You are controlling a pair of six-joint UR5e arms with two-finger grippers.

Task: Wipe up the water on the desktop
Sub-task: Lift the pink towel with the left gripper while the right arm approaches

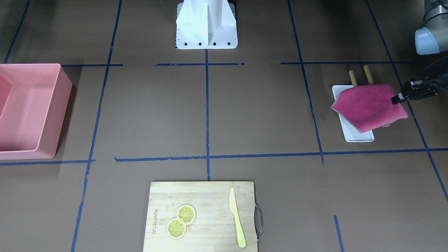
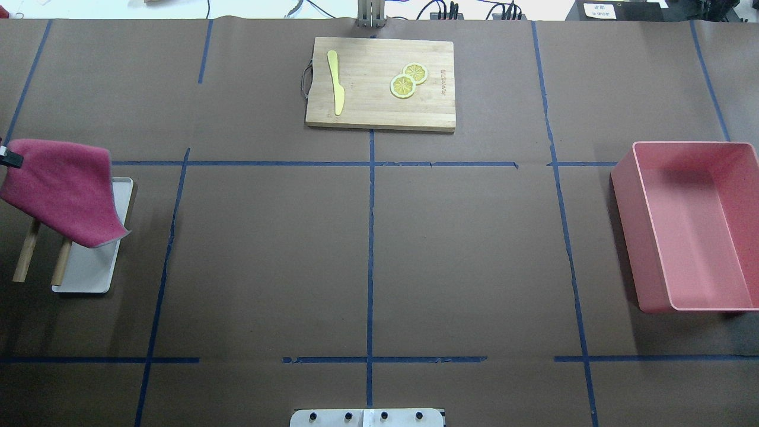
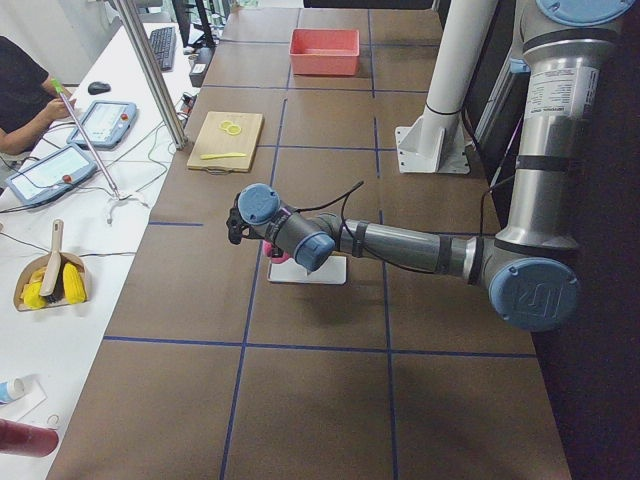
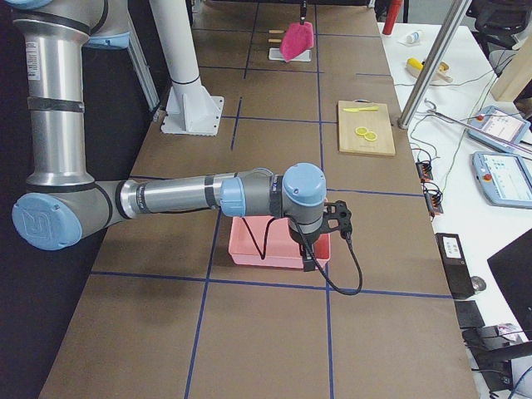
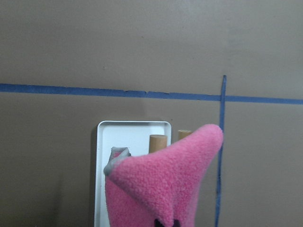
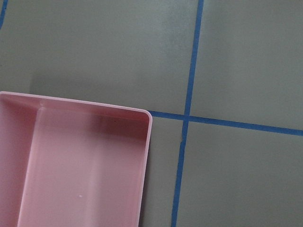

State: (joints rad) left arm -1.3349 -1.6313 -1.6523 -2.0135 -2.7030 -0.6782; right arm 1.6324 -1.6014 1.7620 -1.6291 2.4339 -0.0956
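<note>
Your left gripper is closed on one corner of the magenta cloth, which hangs from it in a drooping sheet. You'll find it at the robot's left end of the table, the brown surface crossed by blue tape lines. The cloth hangs over a white tray and two wooden rods that stick out past the tray's edge. You cannot tell from these views whether the cloth's lowest corner touches the tray.

Your right gripper hangs over the pink bin at the opposite end of the table. Only the side view shows it, with its jaws wide open.

At the operators' edge sits a bamboo cutting board, well apart from both arms, with two lemon slices and a yellow knife lying on it.
</note>
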